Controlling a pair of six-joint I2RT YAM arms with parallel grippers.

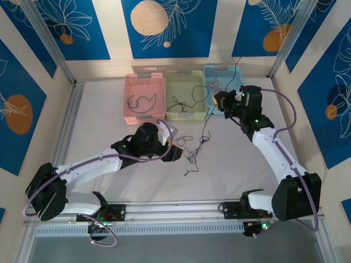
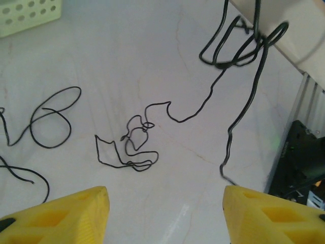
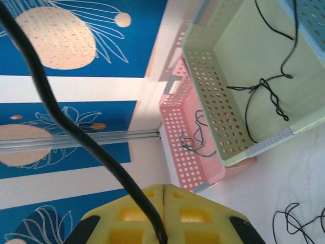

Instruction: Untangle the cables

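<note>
Cables (image 2: 133, 163) thin, black, kinked in loose tangle, left gripper (image 2: 165, 195) spread, right gripper (image 3: 162, 190) apparently pinching one strand (image 3: 86, 144)

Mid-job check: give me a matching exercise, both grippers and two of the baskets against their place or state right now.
Things:
1. left gripper
2. right gripper
3. pink basket
4. blue basket

Place or state:
A. rightmost of the row of baskets
B. shut on a black cable
C. open above a tangled cable on the table
D. leftmost of the row of baskets

Pairs: 1-C, 2-B, 3-D, 4-A.
</note>
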